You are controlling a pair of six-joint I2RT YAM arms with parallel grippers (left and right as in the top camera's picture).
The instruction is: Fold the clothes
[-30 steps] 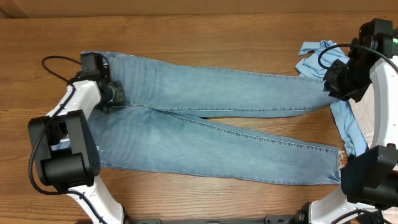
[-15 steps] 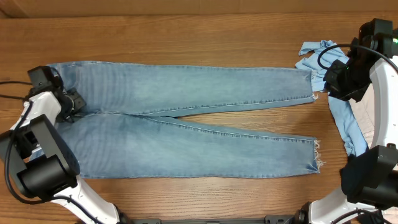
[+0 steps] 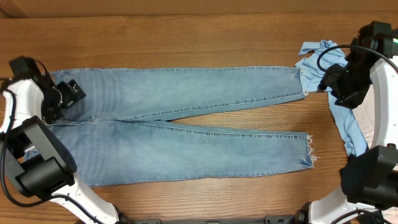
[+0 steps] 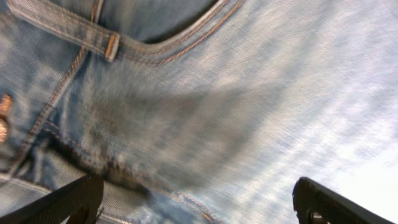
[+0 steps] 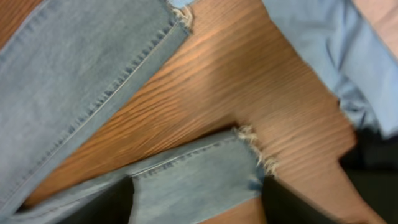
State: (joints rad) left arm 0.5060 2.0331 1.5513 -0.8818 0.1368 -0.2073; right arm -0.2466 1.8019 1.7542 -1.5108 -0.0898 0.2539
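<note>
Jeans (image 3: pixel 186 124) lie flat across the table (image 3: pixel 186 31), long axis left to right. The waistband (image 4: pixel 62 31) sits at the left under the left gripper (image 3: pixel 65 96), whose jaws stand spread over the denim, clamping nothing visible. Frayed hems (image 3: pixel 309 152) point right, near the right gripper (image 3: pixel 333 84) — likewise spread and empty — above a sky-blue shirt (image 3: pixel 345 121). Wood shows along both long edges, leaving room to fold.

Overhead straight down, wrist views close above jeans (image 3: pixel 186 93)
</note>
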